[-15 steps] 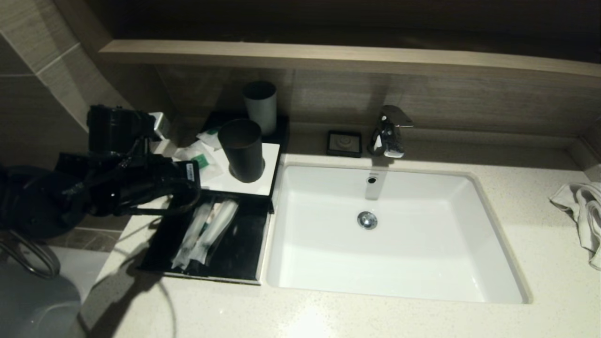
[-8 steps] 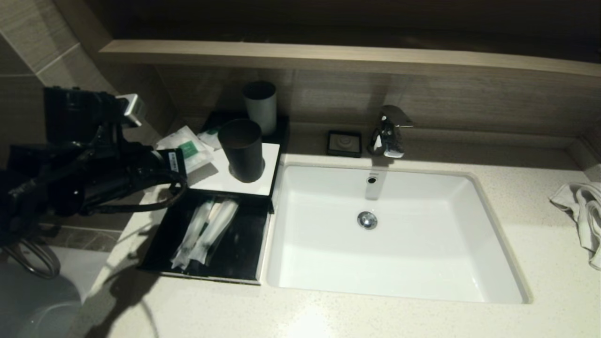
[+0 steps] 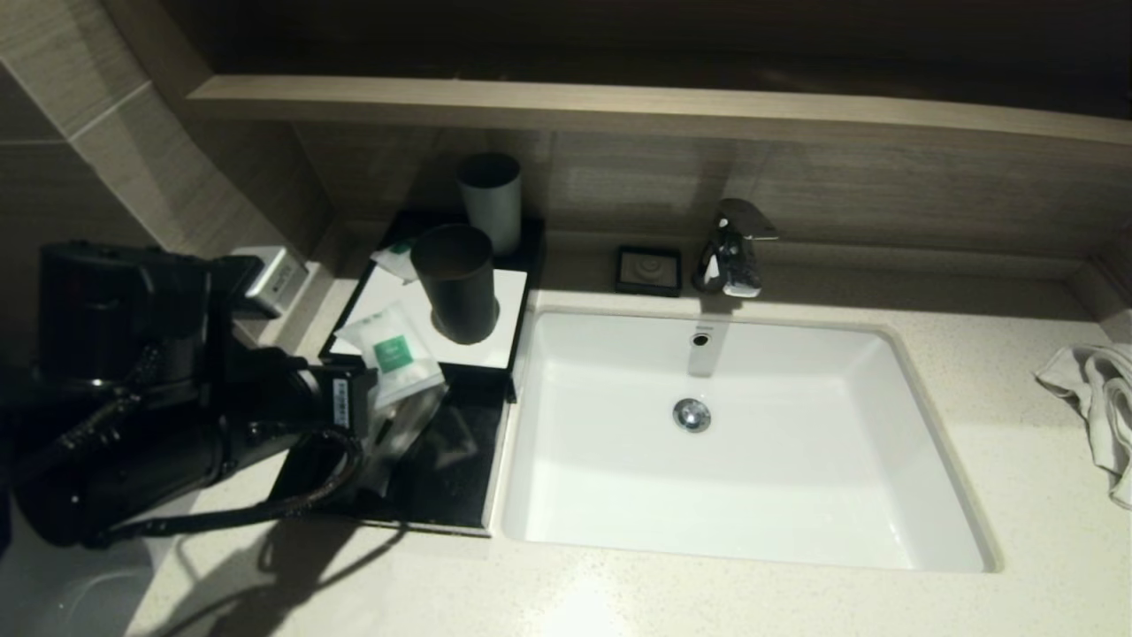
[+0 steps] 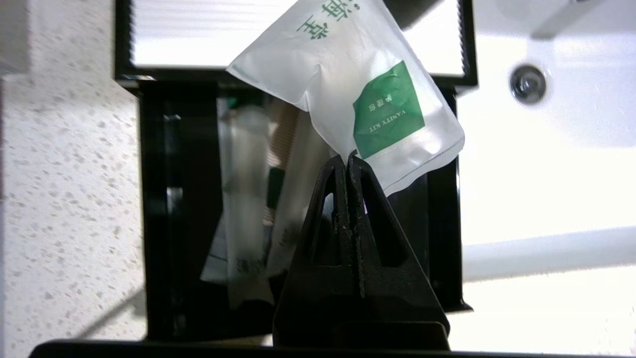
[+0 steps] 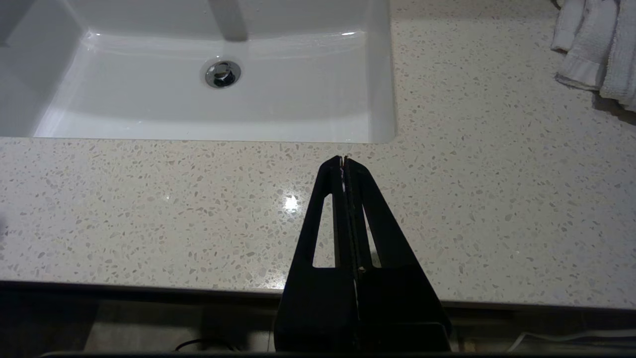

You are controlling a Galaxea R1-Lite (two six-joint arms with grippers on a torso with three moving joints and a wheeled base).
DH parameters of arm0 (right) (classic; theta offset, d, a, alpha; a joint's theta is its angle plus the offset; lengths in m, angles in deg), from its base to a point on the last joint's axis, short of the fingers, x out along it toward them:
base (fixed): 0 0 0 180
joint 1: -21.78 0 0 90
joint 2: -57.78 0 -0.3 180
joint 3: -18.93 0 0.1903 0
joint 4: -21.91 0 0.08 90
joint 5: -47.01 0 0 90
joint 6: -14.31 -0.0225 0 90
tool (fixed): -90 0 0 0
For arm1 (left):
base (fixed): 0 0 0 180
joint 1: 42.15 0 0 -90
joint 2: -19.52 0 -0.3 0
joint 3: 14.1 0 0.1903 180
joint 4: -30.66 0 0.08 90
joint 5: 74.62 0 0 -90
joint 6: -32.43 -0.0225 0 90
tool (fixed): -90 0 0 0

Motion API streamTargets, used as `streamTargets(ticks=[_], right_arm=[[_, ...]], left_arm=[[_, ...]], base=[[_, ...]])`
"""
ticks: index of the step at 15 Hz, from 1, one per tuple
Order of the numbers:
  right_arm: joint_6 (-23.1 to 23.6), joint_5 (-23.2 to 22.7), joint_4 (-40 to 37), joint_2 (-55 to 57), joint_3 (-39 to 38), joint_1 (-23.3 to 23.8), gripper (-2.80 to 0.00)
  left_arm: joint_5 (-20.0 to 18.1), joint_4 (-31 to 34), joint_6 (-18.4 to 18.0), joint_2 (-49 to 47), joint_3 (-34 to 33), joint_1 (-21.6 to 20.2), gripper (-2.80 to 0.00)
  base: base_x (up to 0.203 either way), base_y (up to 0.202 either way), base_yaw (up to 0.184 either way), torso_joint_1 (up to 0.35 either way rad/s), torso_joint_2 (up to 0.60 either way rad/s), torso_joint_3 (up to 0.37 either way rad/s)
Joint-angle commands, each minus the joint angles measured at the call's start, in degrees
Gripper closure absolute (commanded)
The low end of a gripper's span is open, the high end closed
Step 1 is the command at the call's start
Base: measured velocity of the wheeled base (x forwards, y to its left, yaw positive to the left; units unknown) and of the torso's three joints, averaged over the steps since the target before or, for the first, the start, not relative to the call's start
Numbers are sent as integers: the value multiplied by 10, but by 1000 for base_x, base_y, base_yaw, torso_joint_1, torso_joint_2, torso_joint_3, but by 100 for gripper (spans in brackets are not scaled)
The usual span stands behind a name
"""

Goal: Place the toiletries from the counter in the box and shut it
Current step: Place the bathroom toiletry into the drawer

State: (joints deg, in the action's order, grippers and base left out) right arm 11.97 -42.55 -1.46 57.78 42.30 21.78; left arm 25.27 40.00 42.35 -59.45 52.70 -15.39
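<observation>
I see the left gripper (image 4: 348,158) pressed together on a corner of one small squarish sachet (image 4: 357,84), pinching it clear of the surfaces above the pull-out drawer (image 3: 442,464) of the box (image 3: 478,354). The sachet hangs tilted, its green label (reading "VANITY KIT") facing up. The drawer stands open toward the near side, and two long narrow sachets (image 4: 253,199) lie in it side by side. A second small sachet (image 3: 393,257) rests at the far left of the box's white top panel, beside the black cup (image 3: 455,283); a grey cup (image 3: 489,202) stands farther back. The box sits on the counter (image 3: 707,593) just left of the sink (image 3: 734,442). The right gripper (image 5: 344,160) is parked over the counter's near edge, fingers pressed together, holding nothing. A white towel (image 3: 1097,398) lies at far right.
</observation>
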Motion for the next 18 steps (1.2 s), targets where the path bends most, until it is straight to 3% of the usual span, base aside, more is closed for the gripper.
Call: streamTargets(ticks=[1, 18], right_arm=[[0, 0, 0, 1, 0, 0, 0], [0, 0, 0, 1, 0, 0, 0]], left_arm=[[1, 14, -1, 3, -12, 25, 0], [-1, 28, -15, -123, 4, 39, 0]], base=[[0, 0, 0, 0, 0, 0], [0, 0, 0, 0, 0, 0]])
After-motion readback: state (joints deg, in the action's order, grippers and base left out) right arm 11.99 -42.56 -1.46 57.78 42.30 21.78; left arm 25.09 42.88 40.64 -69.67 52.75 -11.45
